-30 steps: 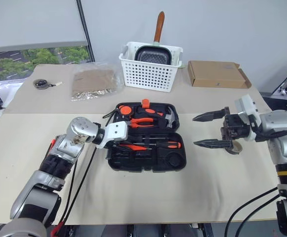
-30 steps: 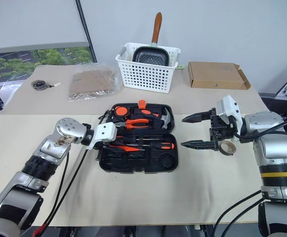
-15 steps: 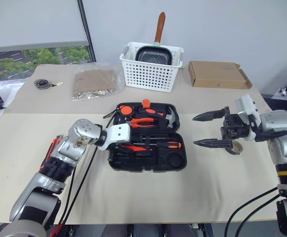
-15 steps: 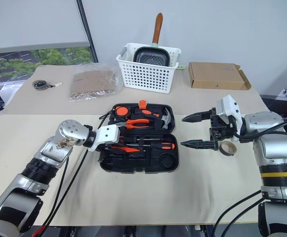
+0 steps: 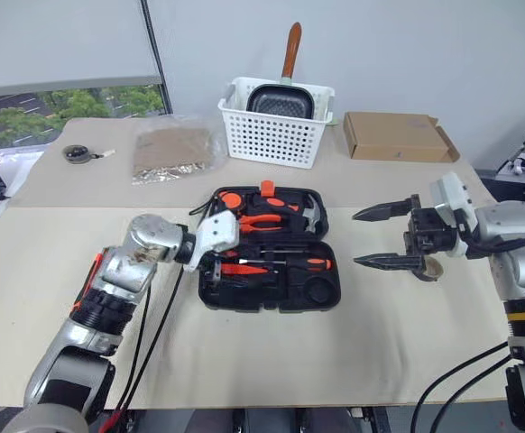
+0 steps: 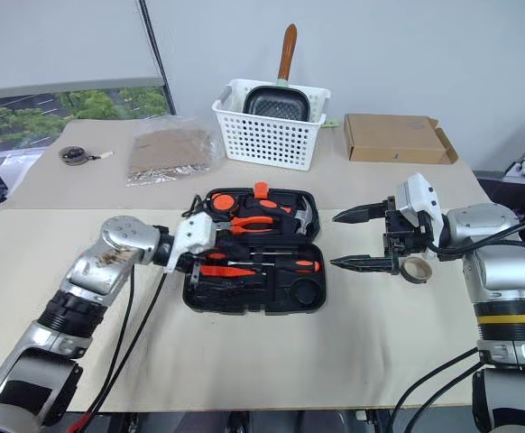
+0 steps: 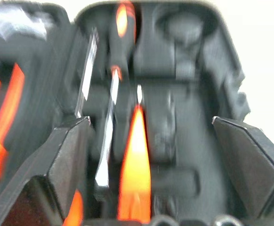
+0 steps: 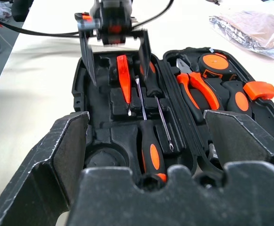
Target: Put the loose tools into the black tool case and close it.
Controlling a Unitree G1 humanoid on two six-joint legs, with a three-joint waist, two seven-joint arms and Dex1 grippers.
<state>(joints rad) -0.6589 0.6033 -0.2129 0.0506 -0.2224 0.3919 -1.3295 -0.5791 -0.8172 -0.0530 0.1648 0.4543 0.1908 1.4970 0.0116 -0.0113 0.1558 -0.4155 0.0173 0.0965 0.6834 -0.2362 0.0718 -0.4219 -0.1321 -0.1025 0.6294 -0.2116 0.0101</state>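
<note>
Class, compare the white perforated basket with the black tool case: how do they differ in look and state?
The basket is white, perforated and upright at the back, holding a dark pan. The tool case is black, solid-walled, lying open flat in the middle, holding orange-and-black tools. Both are plastic-looking containers resting on the table.

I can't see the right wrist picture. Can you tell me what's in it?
An open black tool case lies on a pale table, with orange-and-black screwdrivers and pliers in its slots. The left tool hangs over its far end, fingers apart. The right tool's own two black fingers frame the picture.
</note>
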